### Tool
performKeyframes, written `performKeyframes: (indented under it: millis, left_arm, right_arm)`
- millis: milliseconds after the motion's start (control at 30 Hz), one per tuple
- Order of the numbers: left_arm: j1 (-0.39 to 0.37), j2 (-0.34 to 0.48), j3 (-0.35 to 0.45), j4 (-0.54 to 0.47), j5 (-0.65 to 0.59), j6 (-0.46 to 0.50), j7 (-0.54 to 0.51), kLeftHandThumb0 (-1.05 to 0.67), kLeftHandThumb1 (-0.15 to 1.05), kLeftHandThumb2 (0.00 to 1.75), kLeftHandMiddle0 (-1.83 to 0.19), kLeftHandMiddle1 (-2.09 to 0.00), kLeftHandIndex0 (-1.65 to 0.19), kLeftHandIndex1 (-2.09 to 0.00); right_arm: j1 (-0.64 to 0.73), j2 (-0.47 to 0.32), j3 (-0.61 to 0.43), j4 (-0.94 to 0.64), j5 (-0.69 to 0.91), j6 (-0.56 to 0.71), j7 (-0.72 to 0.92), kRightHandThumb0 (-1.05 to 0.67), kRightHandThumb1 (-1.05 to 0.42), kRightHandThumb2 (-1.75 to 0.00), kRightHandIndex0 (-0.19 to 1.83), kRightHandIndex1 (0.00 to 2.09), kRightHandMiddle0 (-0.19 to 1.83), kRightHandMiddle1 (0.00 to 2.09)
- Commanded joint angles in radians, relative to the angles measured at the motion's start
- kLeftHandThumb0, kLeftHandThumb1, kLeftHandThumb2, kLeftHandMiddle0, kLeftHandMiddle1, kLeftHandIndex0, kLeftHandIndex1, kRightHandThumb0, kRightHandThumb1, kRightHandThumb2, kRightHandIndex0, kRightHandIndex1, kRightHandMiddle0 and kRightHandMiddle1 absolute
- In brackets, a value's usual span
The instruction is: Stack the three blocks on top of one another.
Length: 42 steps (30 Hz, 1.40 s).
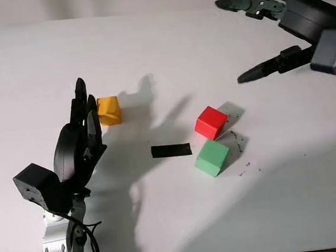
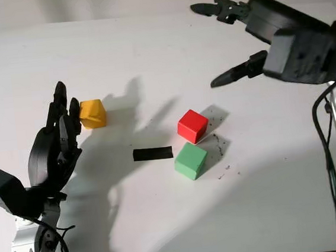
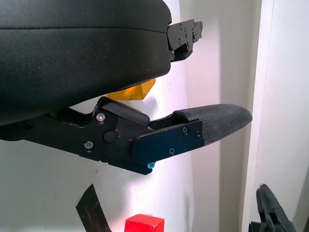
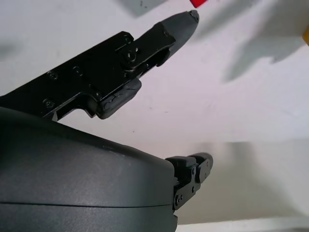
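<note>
1. The white desk (image 1: 148,44) carried three blocks and a strip of black tape (image 1: 171,150); none of the blocks sat on another.
2. The yellow block (image 1: 109,110) lay toward the desk's left side, well apart from the other two; it looked tilted rather than square to the surface.
3. The red block (image 1: 210,122) sat right of the desk's middle; the green block (image 1: 212,157) sat just beside it on the near side, the two so close that I could not tell whether they touched.
4. The black tape lay flat between the yellow block and the red-and-green pair, just left of the green block.
5. The left hand (image 1: 83,127) stood upright over the desk's left side, its fingers uncurled and pointing toward the far edge; it gripped nothing; its fingertips (image 1: 81,87) looked close to the yellow block, though I could not tell whether they touched it; the left wrist view showed the yellow block (image 3: 131,91) tucked just behind the hand's shell.
6. The right hand (image 2: 237,39) hung above the desk's far right corner, well apart from every block; its fingers were stretched out with a wide gap between them, and it gripped nothing; one finger (image 4: 145,53) in the right wrist view pointed at a sliver of the red block (image 4: 199,3).
</note>
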Motion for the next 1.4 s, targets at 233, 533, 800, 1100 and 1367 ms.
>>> performKeyframes:
  millis: [233,533,800,1100,1367]
  left_arm:
    - [-0.007,-0.006,-0.002,-0.005,-0.005,-0.002,0.003,-0.79,1.05,0.68,0.19,0.00,0.19,0.00]
    - [-0.012,-0.001,-0.001,-0.006,-0.006,-0.004,-0.007,-0.79,1.05,0.68,0.19,0.00,0.19,0.00]
    - [-0.006,-0.002,-0.002,-0.015,-0.001,0.005,-0.001,-0.79,1.05,0.68,0.19,0.00,0.19,0.00]
    - [-0.003,-0.003,-0.001,-0.010,0.001,-0.001,0.001,-0.79,1.05,0.67,0.19,0.00,0.19,0.00]
    - [0.007,-0.001,0.000,-0.020,-0.003,0.007,-0.003,-0.79,1.05,0.68,0.19,0.00,0.19,0.00]
  right_arm:
    - [-0.075,-0.045,0.143,0.069,-0.194,-0.238,0.008,-0.61,-0.73,-0.05,0.07,0.06,0.33,0.11]
    - [-0.022,-0.013,0.187,0.069,-0.234,-0.314,-0.039,-0.62,-0.77,-0.07,0.04,0.04,0.34,0.08]
    - [0.033,0.015,0.190,0.063,-0.208,-0.293,-0.039,-0.57,-0.79,-0.06,-0.01,0.03,0.32,0.06]
    - [0.042,0.042,0.217,0.145,-0.244,-0.357,-0.090,-0.59,-0.82,-0.06,-0.02,0.04,0.32,0.06]
    - [0.030,0.064,0.235,0.235,-0.267,-0.405,-0.153,-0.55,-0.81,-0.05,0.02,0.07,0.39,0.09]
